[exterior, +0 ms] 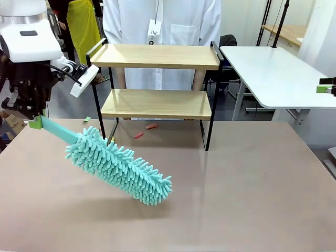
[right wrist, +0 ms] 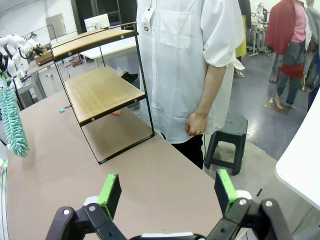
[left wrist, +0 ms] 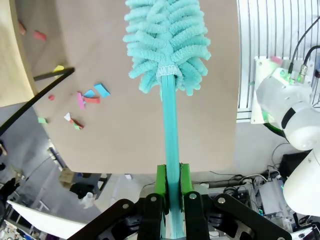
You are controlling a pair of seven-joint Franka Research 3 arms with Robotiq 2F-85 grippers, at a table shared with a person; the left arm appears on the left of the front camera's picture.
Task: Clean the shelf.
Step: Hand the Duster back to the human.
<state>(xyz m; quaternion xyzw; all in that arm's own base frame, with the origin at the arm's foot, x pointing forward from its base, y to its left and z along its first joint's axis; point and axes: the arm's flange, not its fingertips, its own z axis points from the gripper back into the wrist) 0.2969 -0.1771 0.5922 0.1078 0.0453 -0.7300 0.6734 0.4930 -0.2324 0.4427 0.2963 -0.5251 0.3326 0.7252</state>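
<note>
The shelf [exterior: 157, 79] stands at the far middle of the brown table, both of its light wood boards bare. My left gripper [exterior: 34, 119] is at the left, above the table, shut on the teal handle of a fluffy teal duster [exterior: 118, 165]. The duster slants down to the right, its head hanging in front of and below the shelf. In the left wrist view the green pads [left wrist: 161, 181] clamp the handle [left wrist: 171, 125]. My right gripper [right wrist: 167, 192] stands open and holds nothing, facing the shelf [right wrist: 100, 90] from its side.
A person in a white coat [exterior: 163, 21] stands behind the shelf, hands low. Small coloured scraps [left wrist: 85, 97] lie on the table near the shelf's legs, and red ones [exterior: 145, 130] lie under it. A white table [exterior: 278, 73] is at the right and a black stool [right wrist: 225, 135] beside the person.
</note>
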